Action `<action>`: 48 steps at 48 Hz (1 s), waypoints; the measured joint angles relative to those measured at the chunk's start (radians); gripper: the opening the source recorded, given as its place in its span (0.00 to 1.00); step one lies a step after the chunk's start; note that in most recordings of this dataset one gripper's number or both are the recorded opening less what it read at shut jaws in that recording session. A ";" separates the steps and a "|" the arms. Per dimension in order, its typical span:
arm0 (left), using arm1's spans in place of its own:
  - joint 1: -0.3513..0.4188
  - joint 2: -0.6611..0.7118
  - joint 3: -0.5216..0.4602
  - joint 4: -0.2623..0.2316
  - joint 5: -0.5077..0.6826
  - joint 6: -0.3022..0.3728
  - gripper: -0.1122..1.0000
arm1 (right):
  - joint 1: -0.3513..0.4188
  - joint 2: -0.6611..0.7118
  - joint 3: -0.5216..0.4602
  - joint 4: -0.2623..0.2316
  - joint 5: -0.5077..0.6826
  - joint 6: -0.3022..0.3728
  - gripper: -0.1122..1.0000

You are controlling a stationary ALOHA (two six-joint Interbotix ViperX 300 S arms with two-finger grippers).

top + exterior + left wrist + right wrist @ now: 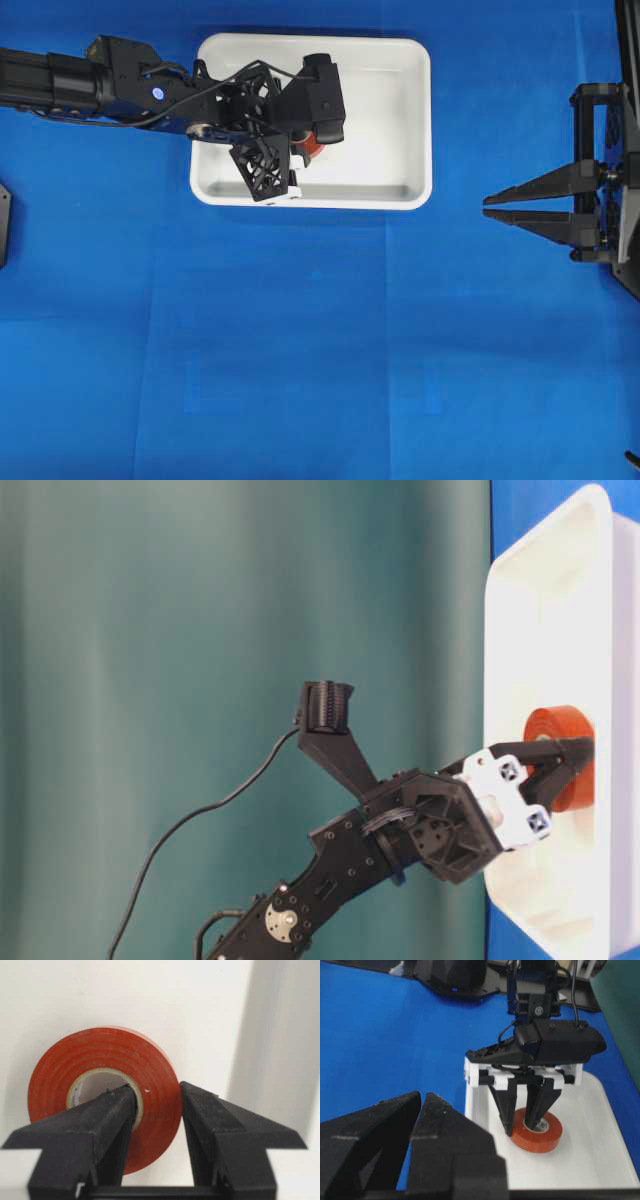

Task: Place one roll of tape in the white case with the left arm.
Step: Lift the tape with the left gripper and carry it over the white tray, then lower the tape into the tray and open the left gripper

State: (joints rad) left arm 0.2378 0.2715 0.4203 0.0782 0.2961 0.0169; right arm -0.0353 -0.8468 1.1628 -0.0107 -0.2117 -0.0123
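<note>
The roll of tape [545,1137], an orange-red ring with a pale core, lies flat on the floor of the white case [425,120], near its left half in the overhead view. My left gripper [522,1129], the one with white parts, points down into the case. It is shut on the roll, with one finger in the hole and the other against the outer rim [100,1055]. In the overhead view its wrist camera hides most of the roll [313,147]. My right gripper [487,207] is all black. It is held shut and empty high above the blue cloth, right of the case.
The case's raised rim [540,600] surrounds the left gripper, and a side wall [280,1050] stands just right of the fingers. A blue cloth [300,380] covers the table. A black base part [3,225] sits at the left edge.
</note>
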 measured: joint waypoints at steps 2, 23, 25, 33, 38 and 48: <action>-0.002 0.000 0.000 -0.002 -0.002 0.000 0.42 | 0.000 0.000 0.000 0.000 0.000 0.000 0.01; 0.000 -0.132 0.002 -0.002 0.098 -0.002 0.73 | 0.000 0.000 0.000 0.000 0.002 0.003 0.01; -0.002 -0.164 0.006 -0.002 0.112 -0.002 0.73 | 0.000 0.000 0.000 0.000 0.000 0.002 0.01; -0.020 -0.293 0.046 -0.003 0.133 -0.003 0.73 | 0.000 0.000 0.000 0.000 0.000 0.003 0.01; -0.043 -0.370 0.091 -0.006 0.135 -0.009 0.73 | 0.000 0.000 0.000 0.000 0.002 0.003 0.01; -0.107 -0.503 0.213 -0.023 0.081 -0.037 0.73 | 0.000 0.000 0.000 0.000 0.002 0.003 0.01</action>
State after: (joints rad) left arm 0.1304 -0.2316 0.6335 0.0552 0.3774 -0.0199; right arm -0.0353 -0.8468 1.1628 -0.0107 -0.2102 -0.0092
